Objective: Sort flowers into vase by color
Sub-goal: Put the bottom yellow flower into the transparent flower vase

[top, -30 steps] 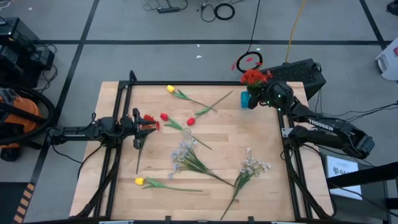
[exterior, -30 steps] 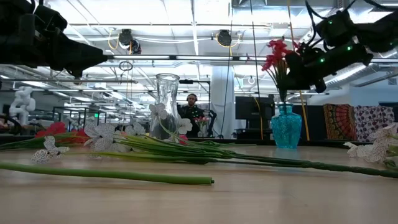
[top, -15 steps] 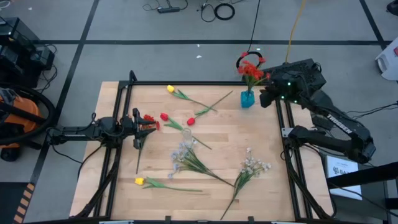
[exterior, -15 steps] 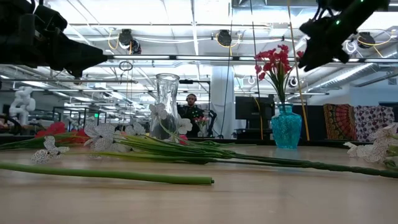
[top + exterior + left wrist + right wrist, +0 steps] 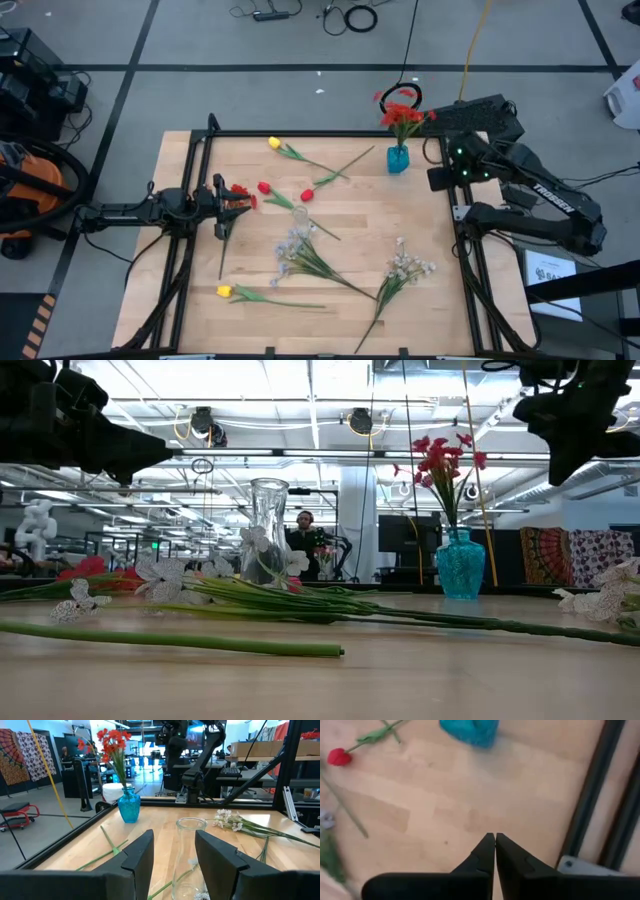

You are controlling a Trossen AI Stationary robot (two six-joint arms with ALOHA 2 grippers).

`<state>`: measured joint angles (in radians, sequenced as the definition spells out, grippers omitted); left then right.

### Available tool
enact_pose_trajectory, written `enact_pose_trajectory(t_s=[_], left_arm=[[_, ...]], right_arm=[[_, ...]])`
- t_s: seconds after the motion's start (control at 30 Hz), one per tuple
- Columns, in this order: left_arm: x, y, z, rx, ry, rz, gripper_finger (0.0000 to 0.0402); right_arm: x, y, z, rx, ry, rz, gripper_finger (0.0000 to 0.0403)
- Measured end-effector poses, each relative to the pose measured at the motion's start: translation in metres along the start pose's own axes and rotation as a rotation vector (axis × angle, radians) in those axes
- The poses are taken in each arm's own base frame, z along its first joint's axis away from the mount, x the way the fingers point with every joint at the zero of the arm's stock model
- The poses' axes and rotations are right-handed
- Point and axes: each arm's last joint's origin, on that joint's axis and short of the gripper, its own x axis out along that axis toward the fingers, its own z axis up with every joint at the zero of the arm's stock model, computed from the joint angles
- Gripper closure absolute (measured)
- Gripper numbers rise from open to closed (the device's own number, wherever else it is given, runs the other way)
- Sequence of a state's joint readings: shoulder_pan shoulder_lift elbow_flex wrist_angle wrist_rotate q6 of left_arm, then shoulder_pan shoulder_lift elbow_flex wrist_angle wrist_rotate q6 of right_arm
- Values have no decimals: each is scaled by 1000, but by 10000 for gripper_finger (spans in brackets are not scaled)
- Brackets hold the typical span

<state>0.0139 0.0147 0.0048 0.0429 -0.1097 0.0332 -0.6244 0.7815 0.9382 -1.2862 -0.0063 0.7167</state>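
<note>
High view: the teal vase [image 5: 397, 158] sits near the worktop's [image 5: 360, 240] far right corner with red flowers [image 5: 402, 113] in it. The right claw [image 5: 494, 840] is pinched closed on nothing, just beside the vase. The left claw [image 5: 172, 851] waits open at the left edge, over red buds [image 5: 239, 191].

White capital lettering runs along the right arm [image 5: 545, 192] in the high view, on the dark link just behind its hand; it appears to spell TROSSEN, though the letters are small and only partly legible. A sheet of paper [image 5: 549, 271] beside the tabletop, below that arm, carries dark print too small to read. No other text can be read.
</note>
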Motion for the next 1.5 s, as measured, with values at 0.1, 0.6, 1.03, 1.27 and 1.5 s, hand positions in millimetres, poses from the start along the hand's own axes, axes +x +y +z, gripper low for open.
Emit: enact_pose_trajectory(t_s=[0.1,0.6,1.03,1.27,1.5], left_arm=[[0,0,0,0,0,0,252],[0,0,0,-205,0,-10,252],[-1,4,6,-657,-51,123,252],[3,3,28,-684,54,222,252],[31,-11,49,-720,254,395,252]], right_arm=[[1,11,-5,-2,13,46,401],[33,90,-42,-51,96,126,403],[52,114,-70,-83,141,75,403],[59,117,-72,-159,149,43,403],[60,116,-73,-265,152,35,403]])
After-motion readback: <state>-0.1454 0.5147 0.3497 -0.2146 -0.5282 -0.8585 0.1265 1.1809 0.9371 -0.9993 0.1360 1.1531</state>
